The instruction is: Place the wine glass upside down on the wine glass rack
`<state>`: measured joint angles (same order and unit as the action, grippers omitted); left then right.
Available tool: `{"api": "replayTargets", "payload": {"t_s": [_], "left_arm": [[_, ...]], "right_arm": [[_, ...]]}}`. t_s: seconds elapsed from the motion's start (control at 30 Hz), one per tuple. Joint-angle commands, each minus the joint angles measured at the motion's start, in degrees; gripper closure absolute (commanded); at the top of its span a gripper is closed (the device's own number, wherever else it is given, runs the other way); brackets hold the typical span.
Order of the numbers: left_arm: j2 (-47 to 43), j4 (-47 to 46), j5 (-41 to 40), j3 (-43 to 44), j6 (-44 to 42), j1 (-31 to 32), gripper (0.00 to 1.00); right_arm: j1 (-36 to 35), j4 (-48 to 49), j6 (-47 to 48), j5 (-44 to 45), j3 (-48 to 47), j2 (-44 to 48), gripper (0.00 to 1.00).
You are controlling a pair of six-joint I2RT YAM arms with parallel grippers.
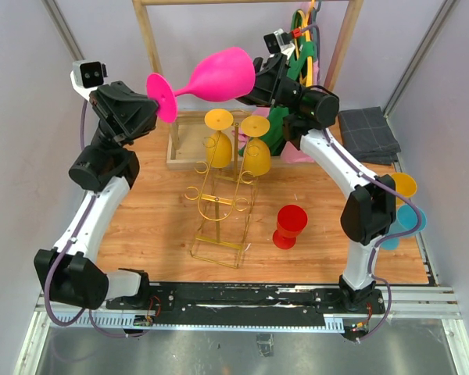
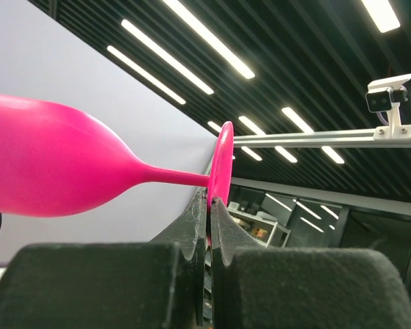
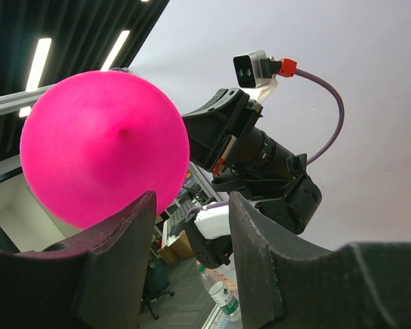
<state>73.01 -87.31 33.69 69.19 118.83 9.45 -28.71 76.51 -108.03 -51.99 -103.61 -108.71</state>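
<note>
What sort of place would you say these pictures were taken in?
Most likely a robot test cell in a lab or workshop: a wooden table walled by plain panels, a camera mounted on an overhead rail, and long strip lights overhead.

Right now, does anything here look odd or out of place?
Yes: the pink glass lies sideways in mid-air, pinched only at the edge of its foot by the left gripper. The right gripper is open beside its bowl. Nothing looks spilled or broken.
</note>
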Motion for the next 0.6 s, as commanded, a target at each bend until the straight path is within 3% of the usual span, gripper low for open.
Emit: {"api": "replayTargets", "payload": {"t_s": [0.0, 0.33, 0.57], "left_arm": [[0.4, -13.2, -1.4, 4.3, 14.6, -0.3, 1.0], [1.6, -6.7, 2.7, 10.7, 9.2, -1.2, 1.0], [-2.6, 14.3, 10.9, 10.1, -7.5, -6.5, 1.0]], "right_arm": [[0.7, 4.1, -1.2, 0.5, 0.9, 2.8, 0.51], [6.3, 7.6, -2.3, 0.9, 11.6, 10.3, 0.49], [8.7, 0.3, 4.7, -3.7, 17.1, 19.2, 0.48]]}}
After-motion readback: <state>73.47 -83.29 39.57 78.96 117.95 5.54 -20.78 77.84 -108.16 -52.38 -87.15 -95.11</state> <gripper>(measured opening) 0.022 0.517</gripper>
